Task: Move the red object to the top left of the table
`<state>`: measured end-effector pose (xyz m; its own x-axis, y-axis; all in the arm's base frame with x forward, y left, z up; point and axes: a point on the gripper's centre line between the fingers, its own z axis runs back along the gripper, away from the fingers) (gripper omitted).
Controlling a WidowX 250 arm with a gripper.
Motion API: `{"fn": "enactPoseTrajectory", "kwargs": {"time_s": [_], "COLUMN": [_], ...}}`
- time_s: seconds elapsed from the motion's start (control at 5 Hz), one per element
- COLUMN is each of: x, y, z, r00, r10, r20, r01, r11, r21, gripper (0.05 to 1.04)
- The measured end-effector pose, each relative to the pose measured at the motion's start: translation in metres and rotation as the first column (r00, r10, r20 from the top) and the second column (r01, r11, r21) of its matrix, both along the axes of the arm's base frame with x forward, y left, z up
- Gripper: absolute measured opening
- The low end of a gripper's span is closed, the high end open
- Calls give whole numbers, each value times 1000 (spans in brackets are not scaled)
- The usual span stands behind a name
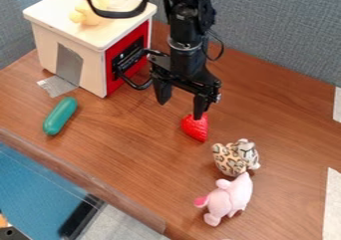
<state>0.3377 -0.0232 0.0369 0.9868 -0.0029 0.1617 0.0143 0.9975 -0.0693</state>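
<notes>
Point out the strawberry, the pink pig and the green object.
Strawberry (195,128): camera view, its red side.
Pink pig (230,196): camera view, its body.
Green object (60,116): camera view, its middle.

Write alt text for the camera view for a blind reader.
Black robot gripper hanging open by a red strawberry on a wooden table. Also there: a spotted plush, a pink plush, a green rounded object and a pale-topped box.

The red strawberry (195,128) (its skin is dotted) lies by one tip of the pincer (180,111), narrow end pointing away.
</notes>
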Motion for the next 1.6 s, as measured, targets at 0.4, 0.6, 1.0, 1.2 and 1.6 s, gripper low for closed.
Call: {"fn": "enactPoseTrajectory", "kwargs": {"time_s": [0.4, 0.6, 1.0, 1.2, 1.6], "x": [9, 7, 10, 21, 82], "y": [0, -2, -4, -2, -12], "z": [-29, -40, -40, -28, 8], "r00": [997, 995, 996, 998, 997], "r10": [30, 45, 59, 54, 33], "r20": [-68, -94, -69, -45, 75], "r01": [-30, -47, -61, -54, -32], "r11": [1000, 999, 998, 999, 999], "r21": [0, -11, -24, -3, -11], "gripper": [1001, 1001, 773, 772, 772]}}
